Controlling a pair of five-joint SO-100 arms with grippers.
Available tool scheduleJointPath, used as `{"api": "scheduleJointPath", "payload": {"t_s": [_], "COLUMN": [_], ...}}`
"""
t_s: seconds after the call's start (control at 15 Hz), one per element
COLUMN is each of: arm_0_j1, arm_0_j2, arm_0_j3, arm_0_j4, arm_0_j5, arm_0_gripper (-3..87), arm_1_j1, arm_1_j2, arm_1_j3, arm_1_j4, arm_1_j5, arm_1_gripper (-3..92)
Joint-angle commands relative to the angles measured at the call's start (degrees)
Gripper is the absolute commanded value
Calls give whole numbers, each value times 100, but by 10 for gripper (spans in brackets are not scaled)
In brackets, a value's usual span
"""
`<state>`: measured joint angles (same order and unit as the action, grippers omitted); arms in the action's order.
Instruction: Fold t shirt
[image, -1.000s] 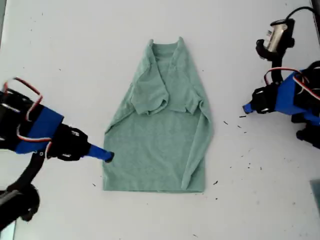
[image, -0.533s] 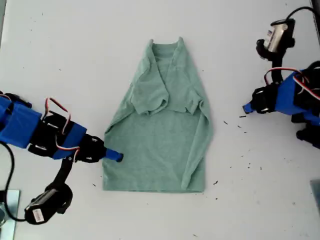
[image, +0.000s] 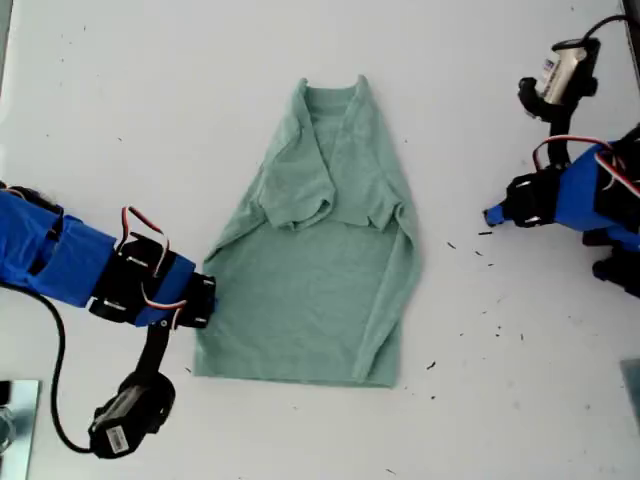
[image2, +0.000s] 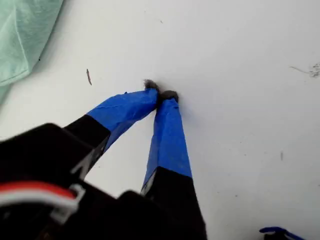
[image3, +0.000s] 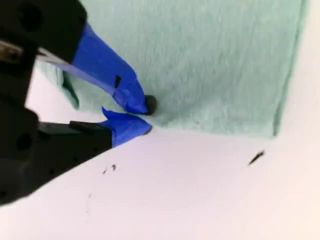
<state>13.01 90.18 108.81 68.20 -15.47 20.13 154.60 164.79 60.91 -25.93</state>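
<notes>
T shirt (image: 320, 270) lies flat near the middle of the white table (image: 150, 100) in the exterior view, neck toward that view's top, hem toward its bottom; pale sage green, plain; both sleeves are folded in over the chest, and the side at the exterior view's right is folded inward in a long strip running down to the hem; my second gripper (image3: 145, 117) sits at the shirt's edge on the exterior view's left, low on the body just above the hem corner; in the second wrist view its blue-taped fingers (image3: 112, 82) are closed at the tips, one tip on top of the cloth edge, the other level with the table at that edge; whether any fabric is actually pinched between them I cannot tell; the hem corner shows just beyond the tips in that view; dark specks lie on the table near the hem; my first gripper (image2: 161, 94) is well apart from the shirt, at the exterior view's right, over bare table; its blue-taped fingers (image2: 167, 140) meet at the tips with nothing between them; only a corner of the shirt shows in the first wrist view, away from the tips; small dark debris is scattered on the table between the shirt and that arm in the exterior view
</notes>
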Motion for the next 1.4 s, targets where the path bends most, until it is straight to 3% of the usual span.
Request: {"api": "scheduleJointPath", "payload": {"t_s": [0.0,0.07,0.2,0.47,0.53,0.6,0.67,0.73,0.8,0.87,0.93,1.07,1.13,1.33], "arm_0_j1": [-88,-185,-264,-237,-229,-246,-255,-316,-378,-413,-466,-712,-835,-1389], "arm_0_j2": [861,1063,861,-1916,-2566,-2812,-2918,-3173,-3349,-3322,-3050,-2145,-1283,1986], "arm_0_j3": [-809,-1028,-1397,-4816,-5722,-5801,-5722,-5713,-5722,-5722,-5651,-5590,-5247,-1872], "arm_0_j4": [1011,1318,1362,1468,1397,809,352,141,114,220,501,1626,2039,1916], "arm_0_j5": [-35,26,229,1081,1389,1661,1767,1828,1837,1775,1723,1758,1784,1758], "arm_0_gripper": [-2,-2,-2,-2,-2,-1,21,146,253,271,267,250,168,68], "arm_1_j1": [-35,-35,-26,-26,-26,-35,-35,-44,-44,-53,-53,-44,-44,-35], "arm_1_j2": [62,70,88,105,105,114,123,123,149,202,255,378,431,483], "arm_1_j3": [62,62,70,88,88,88,97,97,105,123,149,193,211,229], "arm_1_j4": [-9,-9,-9,-9,-9,-9,-9,-9,-9,9,26,53,70,88], "arm_1_j5": [62,62,44,35,26,26,26,35,44,53,53,44,44,44], "arm_1_gripper": [23,23,23,23,23,23,23,23,23,23,23,23,23,23]}}
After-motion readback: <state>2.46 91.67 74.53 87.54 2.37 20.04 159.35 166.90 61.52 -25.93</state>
